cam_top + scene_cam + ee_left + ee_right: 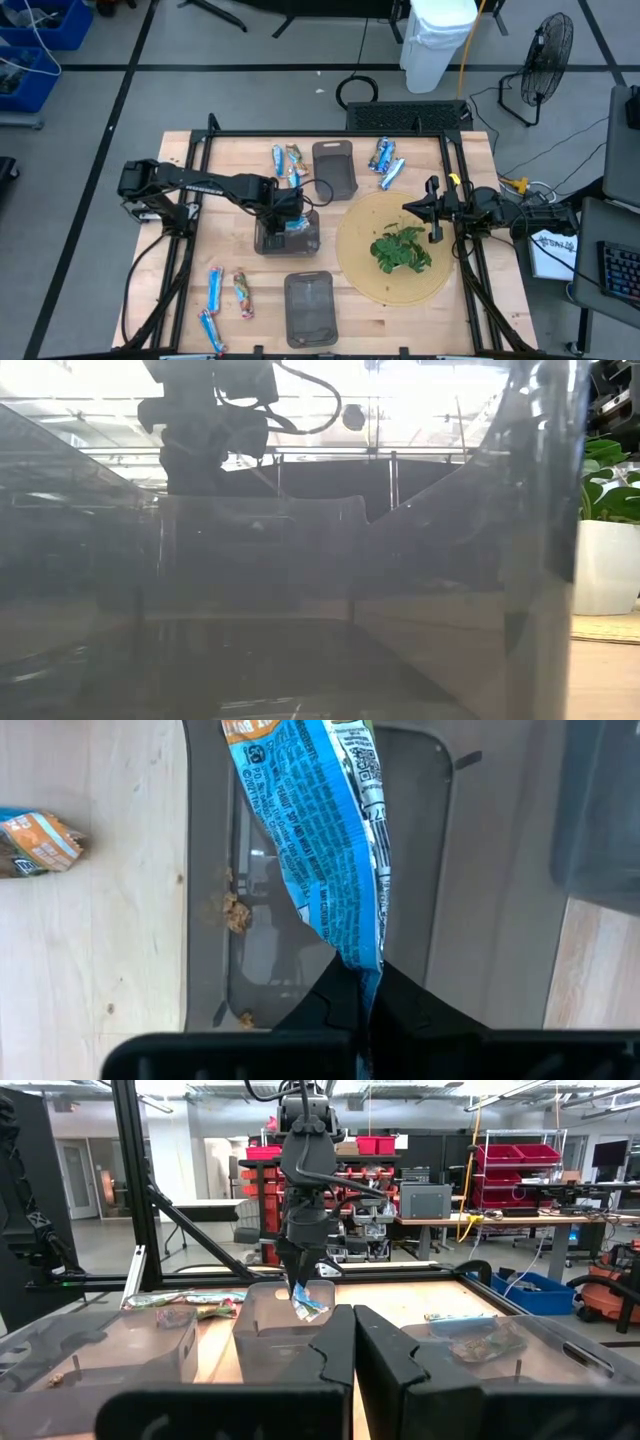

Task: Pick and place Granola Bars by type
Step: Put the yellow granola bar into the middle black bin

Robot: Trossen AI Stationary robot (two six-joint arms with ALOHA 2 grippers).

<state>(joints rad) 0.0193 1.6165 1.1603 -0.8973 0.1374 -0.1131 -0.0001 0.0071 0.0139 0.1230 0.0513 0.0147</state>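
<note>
I see the left gripper (365, 982) clamped on one end of a shiny blue-and-white wrapped granola bar (320, 850), which hangs over the clear grey rectangular plastic tray (287, 238) at table centre. Loose wrapped bars (287, 160) lie at 12 o'clock from that tray, with another pair (385, 162) at 1 o'clock and more (226, 297) at 7 o'clock. The right gripper (433, 213), fingers together and empty, waits at 3 o'clock above the round tan mat (360, 270) carrying a green leafy plant (400, 248).

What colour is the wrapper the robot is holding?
Blue and white, with an orange patch at one end. The bar shows best in the left wrist view.
</note>
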